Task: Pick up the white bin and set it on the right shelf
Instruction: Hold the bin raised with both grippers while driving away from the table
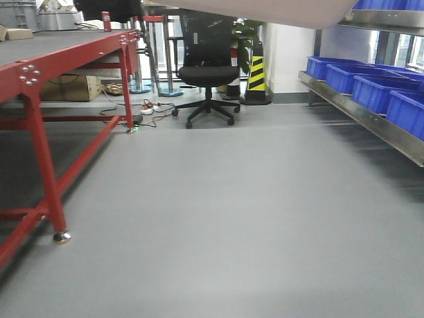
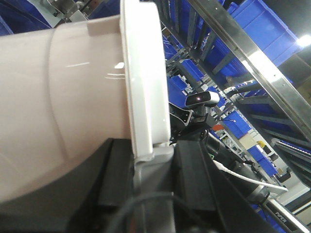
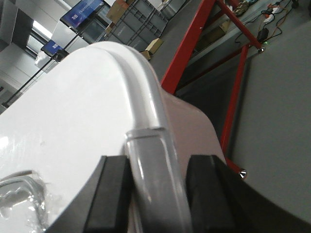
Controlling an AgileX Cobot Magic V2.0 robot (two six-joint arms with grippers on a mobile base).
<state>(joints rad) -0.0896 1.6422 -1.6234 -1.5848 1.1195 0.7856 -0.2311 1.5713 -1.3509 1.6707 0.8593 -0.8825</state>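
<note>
Aloft, one white bin (image 2: pixel 58 97) has its rim clamped by two tools, left tool (image 2: pixel 153 151) and right tool (image 3: pixel 158 166).

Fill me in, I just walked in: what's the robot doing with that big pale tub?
Both arms hold the white bin aloft: the left gripper and the right gripper each clamp its lid rim. It is not yet on the right shelf, whose lower level holds blue crates.
</note>
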